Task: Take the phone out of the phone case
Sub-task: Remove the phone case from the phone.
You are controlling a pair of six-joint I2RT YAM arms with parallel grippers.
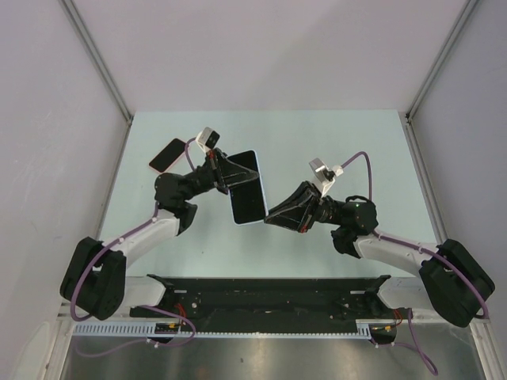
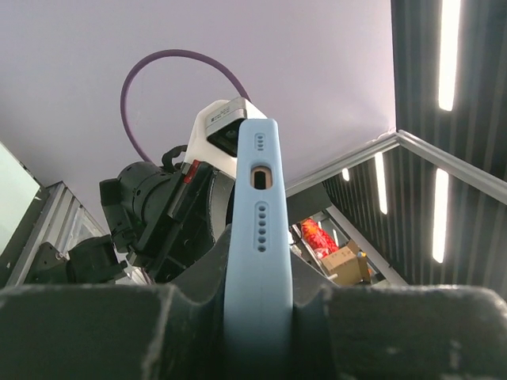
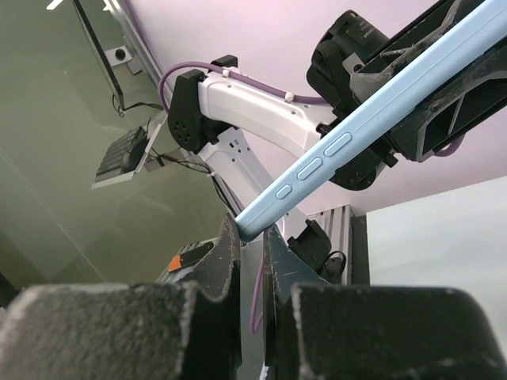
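The pale blue phone case (image 1: 248, 221), with the dark phone (image 1: 245, 186) seemingly still seated in it, is held in the air over the middle of the tabletop (image 1: 333, 142). The left hand (image 1: 229, 179) is clamped on its left side and the right hand (image 1: 274, 217) is pinched tight on its near corner. The step looks like peeling that corner free, so the right hand must pull the rim back while the left holds firm; no brand or writing is readable.

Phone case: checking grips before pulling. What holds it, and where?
Both grippers hold the phone case: left gripper clamps one long side, right gripper pinches a corner.
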